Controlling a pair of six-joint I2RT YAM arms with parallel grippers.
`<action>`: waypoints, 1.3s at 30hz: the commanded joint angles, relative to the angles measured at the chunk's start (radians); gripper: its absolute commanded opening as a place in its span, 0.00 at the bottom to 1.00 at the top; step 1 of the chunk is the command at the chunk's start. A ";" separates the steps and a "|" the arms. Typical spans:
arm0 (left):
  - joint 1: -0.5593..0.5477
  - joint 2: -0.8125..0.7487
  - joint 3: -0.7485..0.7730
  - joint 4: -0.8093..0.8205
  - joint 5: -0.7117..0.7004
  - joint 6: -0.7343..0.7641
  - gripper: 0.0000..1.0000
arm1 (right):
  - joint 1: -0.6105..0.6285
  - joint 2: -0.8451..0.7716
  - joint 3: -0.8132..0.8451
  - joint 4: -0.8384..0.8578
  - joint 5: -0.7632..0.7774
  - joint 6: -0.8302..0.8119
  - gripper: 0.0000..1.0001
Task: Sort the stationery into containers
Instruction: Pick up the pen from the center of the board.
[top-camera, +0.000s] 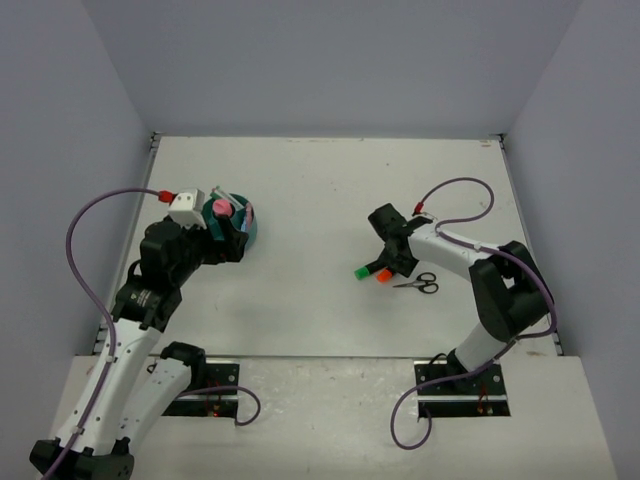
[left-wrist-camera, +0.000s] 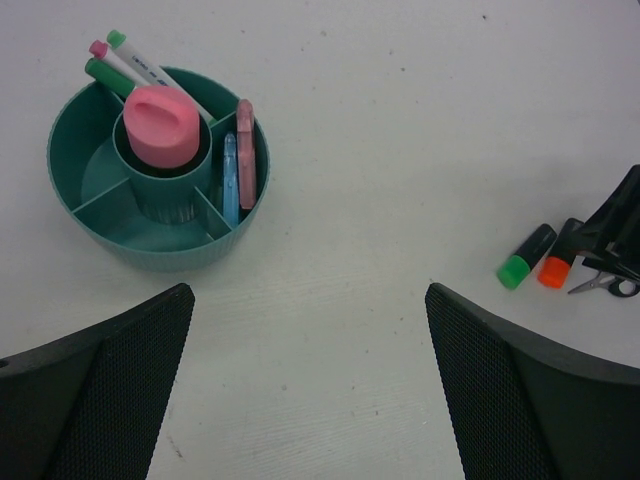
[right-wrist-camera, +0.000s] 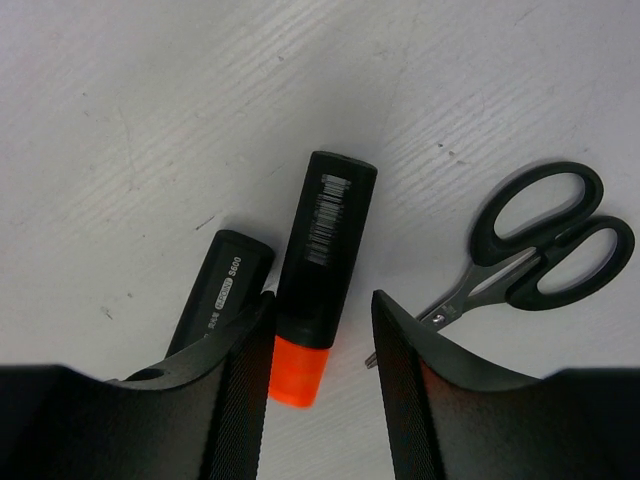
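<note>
While the left gripper (left-wrist-camera: 308, 300) gapes wide, the right gripper (right-wrist-camera: 320, 300) straddles the orange highlighter (right-wrist-camera: 318, 250), jaws apart, scissors (right-wrist-camera: 562, 232) just outside one finger.

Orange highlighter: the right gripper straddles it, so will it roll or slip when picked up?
The orange highlighter looks like rigid plastic, so it is probably stiff and light. Its glossy black body might slip. The flattish barrel likely won't roll.

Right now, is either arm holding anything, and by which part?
Nothing yet. Right jaws straddle the orange highlighter near its cap, gap showing; left jaws empty.
</note>
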 joint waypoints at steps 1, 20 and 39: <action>-0.004 -0.013 -0.006 0.020 0.024 0.035 1.00 | -0.002 0.014 0.018 0.018 0.018 0.045 0.45; -0.004 -0.022 0.001 0.022 0.084 0.015 1.00 | 0.000 0.038 -0.037 0.107 -0.067 0.025 0.18; -0.180 0.088 -0.146 0.613 0.486 -0.382 1.00 | 0.751 -0.416 0.033 0.411 0.161 -0.718 0.00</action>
